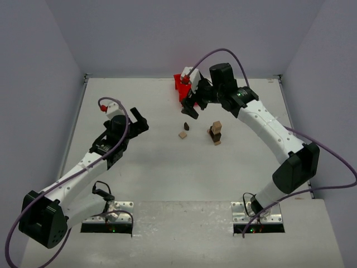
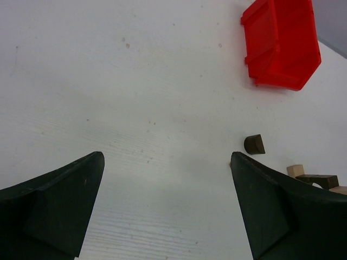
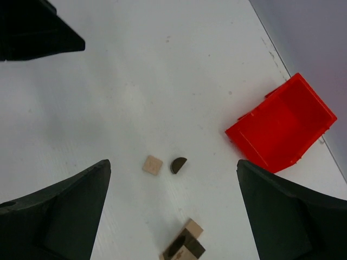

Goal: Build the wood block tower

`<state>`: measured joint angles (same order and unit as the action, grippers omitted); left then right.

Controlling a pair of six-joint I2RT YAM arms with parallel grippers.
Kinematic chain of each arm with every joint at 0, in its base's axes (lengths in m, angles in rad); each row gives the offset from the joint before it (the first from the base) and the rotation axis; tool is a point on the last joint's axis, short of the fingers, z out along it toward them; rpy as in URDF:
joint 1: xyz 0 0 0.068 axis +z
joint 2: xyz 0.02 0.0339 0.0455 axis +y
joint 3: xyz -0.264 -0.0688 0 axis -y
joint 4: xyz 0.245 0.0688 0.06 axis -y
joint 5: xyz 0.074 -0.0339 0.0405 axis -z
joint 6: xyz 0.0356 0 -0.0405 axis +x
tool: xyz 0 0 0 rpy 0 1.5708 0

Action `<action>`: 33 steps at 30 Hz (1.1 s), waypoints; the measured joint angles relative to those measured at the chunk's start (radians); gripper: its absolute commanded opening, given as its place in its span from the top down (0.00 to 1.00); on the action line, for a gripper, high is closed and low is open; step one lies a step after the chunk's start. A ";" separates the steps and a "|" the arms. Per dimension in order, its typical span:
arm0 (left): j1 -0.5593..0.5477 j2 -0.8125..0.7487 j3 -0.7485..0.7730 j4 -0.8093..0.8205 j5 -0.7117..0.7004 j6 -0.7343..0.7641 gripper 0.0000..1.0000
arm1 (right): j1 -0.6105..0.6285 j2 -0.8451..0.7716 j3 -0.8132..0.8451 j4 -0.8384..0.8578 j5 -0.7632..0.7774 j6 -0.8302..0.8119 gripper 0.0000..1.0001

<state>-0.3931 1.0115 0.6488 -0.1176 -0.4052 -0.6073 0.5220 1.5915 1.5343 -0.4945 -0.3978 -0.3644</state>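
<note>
The wood block tower [image 1: 216,133] is a short stack of pale and dark blocks in the middle of the table; its top shows in the right wrist view [image 3: 184,246]. A loose pale square block [image 1: 182,134] and a dark half-round block [image 1: 186,126] lie to its left, and both show in the right wrist view, the pale block [image 3: 153,164] beside the half-round [image 3: 178,164]. My right gripper [image 1: 189,110] is open and empty, held above these loose blocks [image 3: 173,161]. My left gripper [image 1: 142,120] is open and empty over bare table, left of the blocks [image 2: 166,157].
A red plastic bin [image 1: 182,86] stands at the back of the table behind the right gripper; it also shows in the left wrist view [image 2: 282,40] and the right wrist view [image 3: 282,124]. Grey walls close the table on three sides.
</note>
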 measured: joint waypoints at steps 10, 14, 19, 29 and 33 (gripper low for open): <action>0.000 -0.045 -0.027 0.000 -0.047 -0.029 0.00 | 0.202 0.045 -0.185 0.111 0.318 0.383 0.01; 0.000 -0.024 -0.027 0.001 -0.048 -0.030 0.00 | 0.218 0.135 -0.236 0.099 0.394 0.482 0.01; 0.000 0.001 -0.027 0.001 -0.048 -0.030 0.00 | 0.235 0.291 -0.214 0.072 0.495 0.549 0.01; 0.000 0.014 -0.027 0.001 -0.049 -0.030 0.00 | 0.243 0.484 -0.098 0.069 0.584 0.583 0.10; 0.000 0.018 -0.027 0.001 -0.048 -0.030 0.00 | 0.243 0.529 -0.059 0.069 0.626 0.593 0.16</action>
<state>-0.3931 1.0298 0.6216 -0.1169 -0.4534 -0.6373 0.7645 2.1200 1.4751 -0.4251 0.2285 0.2289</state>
